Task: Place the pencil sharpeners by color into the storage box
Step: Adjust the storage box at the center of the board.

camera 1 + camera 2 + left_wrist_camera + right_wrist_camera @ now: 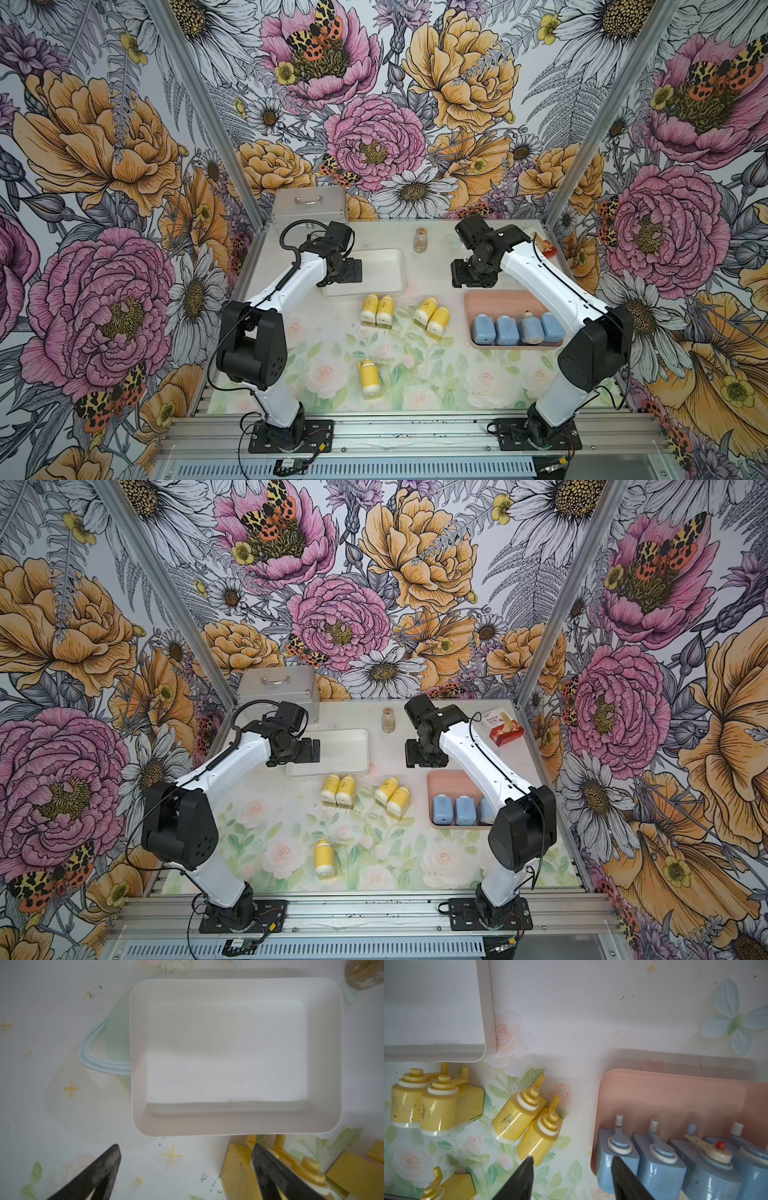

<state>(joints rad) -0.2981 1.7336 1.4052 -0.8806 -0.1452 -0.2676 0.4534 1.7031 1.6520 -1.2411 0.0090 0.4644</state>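
The blue sharpeners (pixel 517 328) lie in the pink tray (pixel 494 296) at 3 o'clock, so the yellow step is judged next (left hand (pixel 186 1147) wide open, right hand (pixel 572 1158) half open, both empty): grasp a yellow sharpener (pixel 368 307) at the worktop (pixel 415 374) centre for the white tray (pixel 390 266) at 11 o'clock.

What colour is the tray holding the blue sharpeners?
Pale pink. The tray shows best in the right wrist view, with the blue sharpeners lined inside it.

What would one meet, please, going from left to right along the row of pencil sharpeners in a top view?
Two yellow pencil sharpeners → two more yellow pencil sharpeners → pink tray, holding four light blue pencil sharpeners.
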